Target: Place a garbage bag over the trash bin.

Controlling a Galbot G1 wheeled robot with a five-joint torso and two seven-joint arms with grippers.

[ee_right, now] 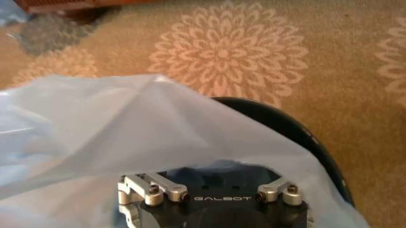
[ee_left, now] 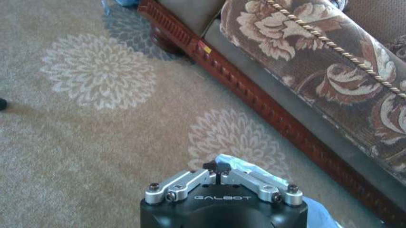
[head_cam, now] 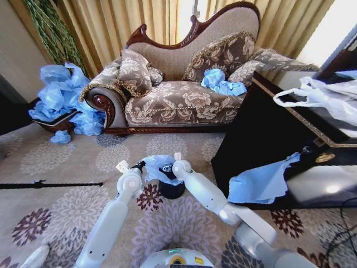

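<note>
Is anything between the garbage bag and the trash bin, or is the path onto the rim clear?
Nothing visible stands between them. The garbage bag already drapes over the trash bin, part of whose rim shows bare. The left gripper is shut on the film; the right gripper is at the bin too.

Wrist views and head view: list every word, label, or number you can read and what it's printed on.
"GALBOT": on the black body of the left claw, which is pinched on the garbage bag.
"GALBOT": on the black body of the right claw, under the bag film above the trash bin.
White tags on both wrists: too small to read.
Sticker on the sofa's wooden rail: unreadable.
</note>
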